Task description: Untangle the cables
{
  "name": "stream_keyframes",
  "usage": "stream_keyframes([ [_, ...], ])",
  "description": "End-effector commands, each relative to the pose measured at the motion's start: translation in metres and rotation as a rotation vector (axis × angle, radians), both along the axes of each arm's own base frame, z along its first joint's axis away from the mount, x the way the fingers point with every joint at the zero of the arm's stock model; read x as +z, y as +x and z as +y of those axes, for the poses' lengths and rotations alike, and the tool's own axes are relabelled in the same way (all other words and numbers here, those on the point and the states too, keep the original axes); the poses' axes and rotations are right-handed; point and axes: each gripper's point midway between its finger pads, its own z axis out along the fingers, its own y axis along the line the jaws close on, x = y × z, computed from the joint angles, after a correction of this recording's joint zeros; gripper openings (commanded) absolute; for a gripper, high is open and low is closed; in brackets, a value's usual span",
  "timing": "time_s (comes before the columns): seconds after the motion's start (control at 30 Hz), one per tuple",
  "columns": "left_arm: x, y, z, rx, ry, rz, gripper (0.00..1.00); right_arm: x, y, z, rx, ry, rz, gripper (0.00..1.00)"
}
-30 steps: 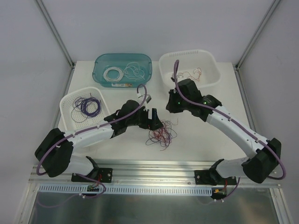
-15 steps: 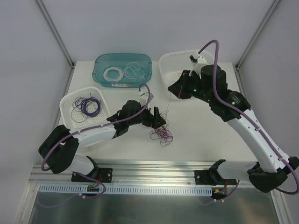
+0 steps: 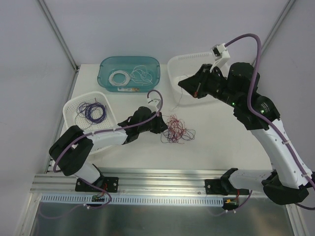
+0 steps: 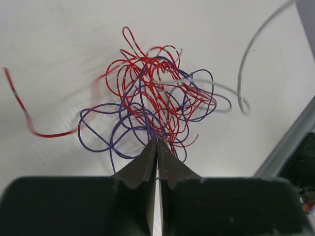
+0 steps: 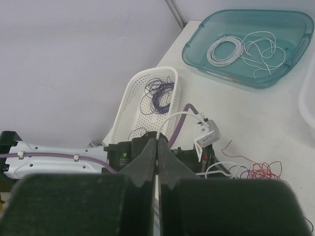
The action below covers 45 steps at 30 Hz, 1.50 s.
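My left gripper (image 4: pixel 156 143) hovers low over the white desk (image 3: pixel 211 142). Its fingers are pressed together on a few strands at the near edge of the tangled clump of hair-thin red, dark purple and white cables (image 4: pixel 157 101). That clump rests around the middle of the desk, right at my left fingertips, and one red strand trails off to the side.

My right gripper (image 3: pixel 185 84) hangs raised beside the white plastic tub (image 3: pixel 173 69) at the desk's far right corner. Its fingers are closed on a thin white wire (image 4: pixel 240 78) that runs down from them to the clump.

A teal translucent tub (image 3: pixel 129 58) at the far edge holds coiled white wire (image 3: pixel 119 77). A white perforated basket (image 3: pixel 69 115) at the left edge holds loose purple wires (image 3: pixel 91 110).
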Motion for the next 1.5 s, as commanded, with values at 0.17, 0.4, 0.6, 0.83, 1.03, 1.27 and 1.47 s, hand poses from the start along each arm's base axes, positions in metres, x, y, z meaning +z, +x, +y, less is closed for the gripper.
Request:
stream_keyframes([
  [0.17, -0.019, 0.029, 0.035, 0.169, 0.055, 0.115, 0.00, 0.045, -0.009, -0.027, -0.047, 0.046, -0.139, 0.01],
  [0.4, -0.032, 0.018, 0.065, 0.217, 0.106, 0.152, 0.00, 0.050, -0.015, -0.032, -0.046, 0.064, -0.166, 0.01],
  [0.6, 0.027, 0.011, 0.054, 0.069, 0.023, -0.074, 0.43, 0.022, -0.004, -0.025, -0.050, 0.028, -0.090, 0.01],
  [0.83, 0.127, -0.002, 0.032, -0.107, -0.082, -0.446, 0.77, -0.027, 0.010, -0.010, -0.057, 0.016, 0.057, 0.01],
  [1.03, 0.161, -0.019, 0.009, -0.252, -0.041, -0.673, 0.81, -0.054, 0.013, 0.001, -0.039, 0.017, 0.141, 0.01],
  [1.27, 0.165, -0.030, -0.011, -0.396, 0.099, -0.930, 0.83, -0.061, 0.011, 0.006, -0.014, 0.030, 0.169, 0.01],
  [1.47, 0.170, -0.031, -0.028, -0.462, 0.172, -1.060, 0.81, -0.060, 0.009, 0.008, -0.003, 0.041, 0.178, 0.01],
])
